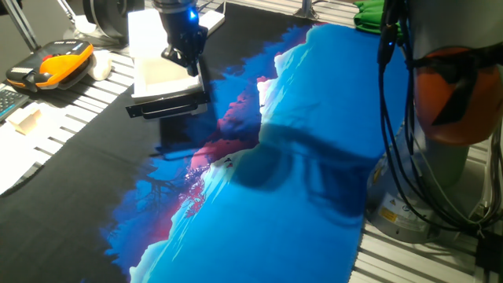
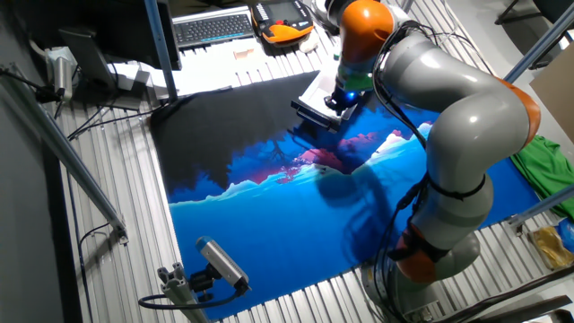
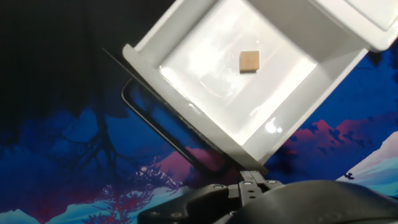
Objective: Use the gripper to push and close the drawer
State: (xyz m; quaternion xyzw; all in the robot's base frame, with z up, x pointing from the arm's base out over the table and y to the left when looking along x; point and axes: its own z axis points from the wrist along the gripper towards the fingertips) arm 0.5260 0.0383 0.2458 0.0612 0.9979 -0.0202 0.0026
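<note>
The drawer (image 1: 163,77) stands pulled out of the white boxy unit (image 1: 149,31) at the table's far left, its grey front and black bar handle (image 1: 169,108) facing the printed cloth. In the hand view its pale inside (image 3: 211,68) holds a small brown square (image 3: 249,61), and the handle (image 3: 163,132) runs along the front. My gripper (image 1: 182,58), black with a blue light, hangs over the drawer's right front part, also seen as the gripper (image 2: 339,101) from the other side. Its fingertips (image 3: 252,177) meet just off the drawer's front corner, shut on nothing.
A blue, pink and black printed cloth (image 1: 299,157) covers the table. An orange-and-black case (image 1: 51,63) lies to the left of the unit. The arm's base (image 1: 452,102) and cables stand at the right. A keyboard (image 2: 211,27), green cloth (image 2: 547,161) and a mounted camera (image 2: 220,262) sit around the edges.
</note>
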